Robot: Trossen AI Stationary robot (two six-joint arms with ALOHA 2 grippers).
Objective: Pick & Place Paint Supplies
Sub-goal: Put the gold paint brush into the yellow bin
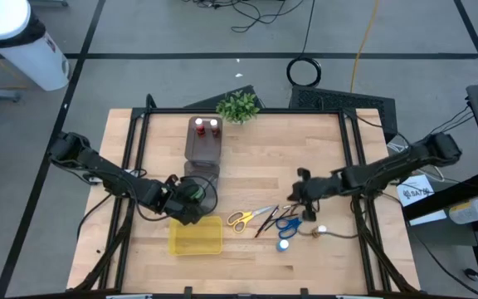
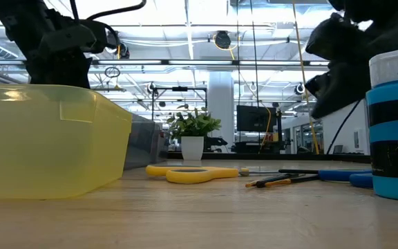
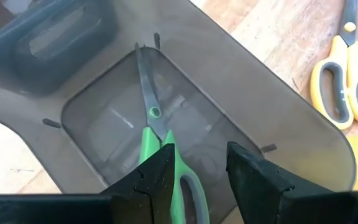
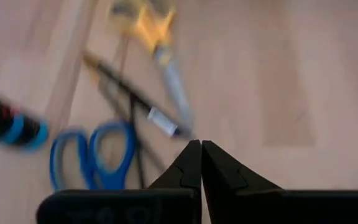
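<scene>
Green-handled scissors (image 3: 151, 118) point blades-first into the near compartment of the dark grey organiser tray (image 1: 204, 154), with my left gripper (image 3: 201, 152) part open around them, just above the tray's near end (image 1: 191, 193). Two white-capped red bottles (image 1: 207, 124) stand in the tray's far end. On the wood lie yellow scissors (image 1: 241, 220), thin dark brushes (image 1: 265, 219), blue scissors (image 1: 287, 224), a blue bottle (image 1: 284, 244) and a white-capped bottle (image 1: 322, 230). My right gripper (image 1: 295, 198) hovers shut above the brushes (image 4: 129, 93), touching nothing. My left gripper has the scissors' green handle end (image 3: 180, 180) between its two fingers; one finger (image 3: 160, 171) covers part of it. The fingers slant down from the near side and lie along the scissors. The blades reach ahead to the compartment's far corner (image 3: 138, 53); whether the tip rests there I cannot tell.
A yellow tray (image 1: 196, 237) sits near the front edge, just on the near side of my left gripper. A small potted plant (image 1: 238, 106) stands at the far edge. Bare wood lies between the organiser and my right arm.
</scene>
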